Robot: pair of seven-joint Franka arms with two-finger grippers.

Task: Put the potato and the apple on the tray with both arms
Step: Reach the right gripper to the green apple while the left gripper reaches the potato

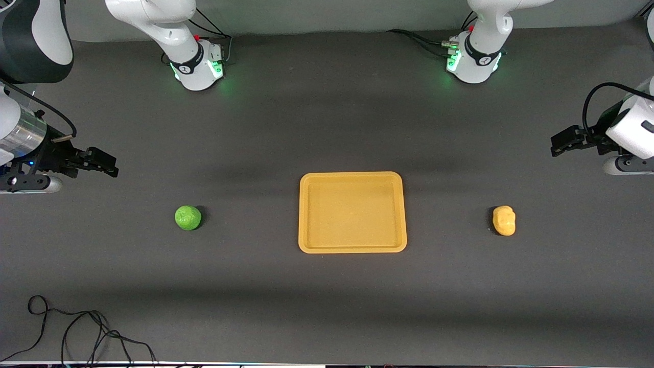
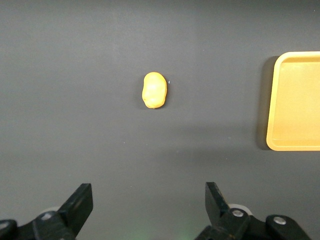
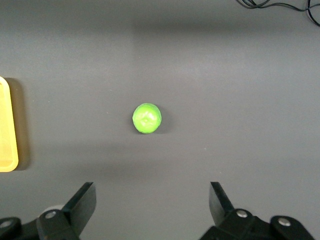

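The yellow-orange tray (image 1: pixel 352 212) lies empty in the middle of the table. The green apple (image 1: pixel 188 217) rests on the table beside it toward the right arm's end. The potato (image 1: pixel 504 221) rests beside the tray toward the left arm's end. My right gripper (image 1: pixel 108 167) is open and empty, held over the table at its own end. In the right wrist view the gripper (image 3: pixel 152 200) looks down on the apple (image 3: pixel 146 118) and the tray's edge (image 3: pixel 7 130). My left gripper (image 1: pixel 558 144) is open and empty over its end. Its wrist view, past the gripper (image 2: pixel 149 200), shows the potato (image 2: pixel 154 90) and the tray (image 2: pixel 295 100).
A loose black cable (image 1: pixel 76 332) lies near the table's front edge at the right arm's end; it also shows in the right wrist view (image 3: pixel 280 5). The two arm bases (image 1: pixel 196 66) (image 1: pixel 472 61) stand along the back of the dark table.
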